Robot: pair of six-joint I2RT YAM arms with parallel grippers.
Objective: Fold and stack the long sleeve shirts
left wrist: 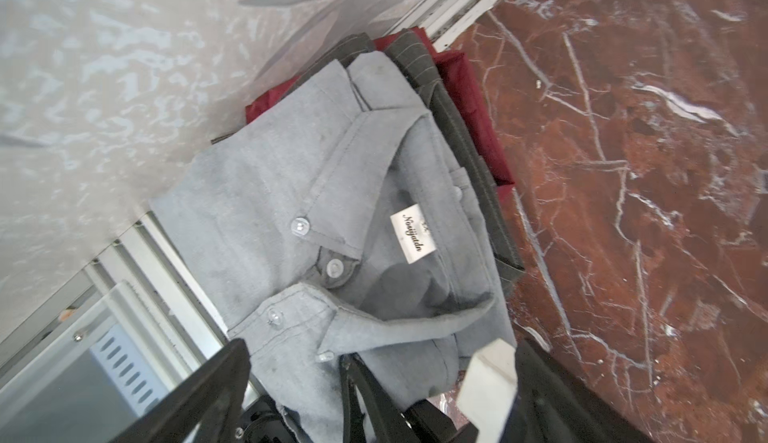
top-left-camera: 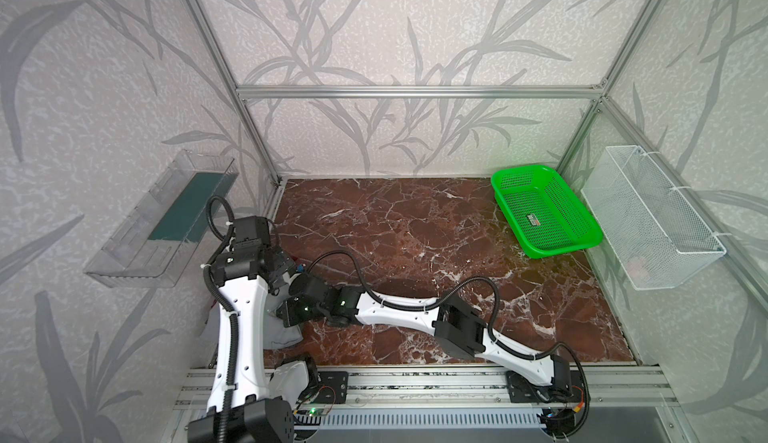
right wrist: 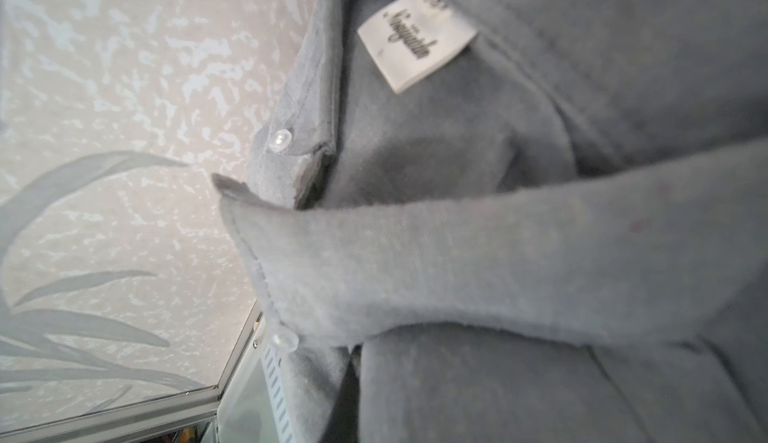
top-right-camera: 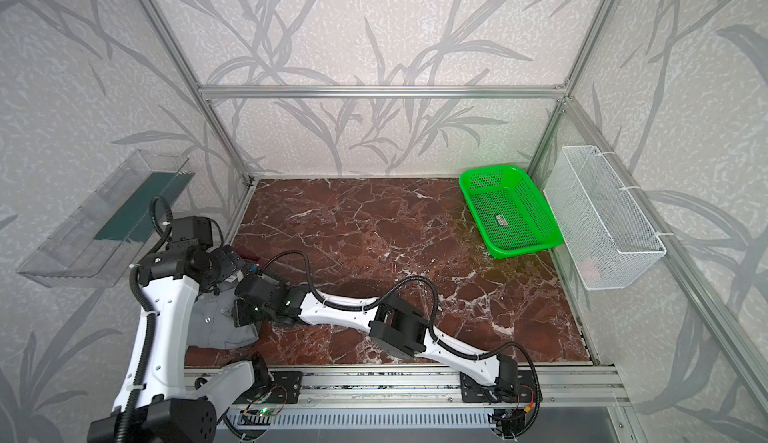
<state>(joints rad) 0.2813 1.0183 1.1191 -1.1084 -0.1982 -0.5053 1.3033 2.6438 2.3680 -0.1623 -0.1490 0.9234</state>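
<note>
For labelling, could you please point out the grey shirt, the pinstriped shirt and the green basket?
grey shirt (left wrist: 232,220), left wrist view, on its body fabric.
pinstriped shirt (left wrist: 415,61), left wrist view, on its exposed edge.
green basket (top-left-camera: 565,246), in a top view, on its near rim.

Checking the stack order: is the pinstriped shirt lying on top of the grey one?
No, the left wrist view shows the grey button-up shirt on top, with the dark pinstriped shirt showing from under its edge.

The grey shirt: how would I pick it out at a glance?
On the red-brown marble table, look in the near left corner. The grey shirt lies there on top of two other garments; unlike the dark pinstriped shirt and red cloth beneath, it is plain pale grey with a white neck label.
</note>
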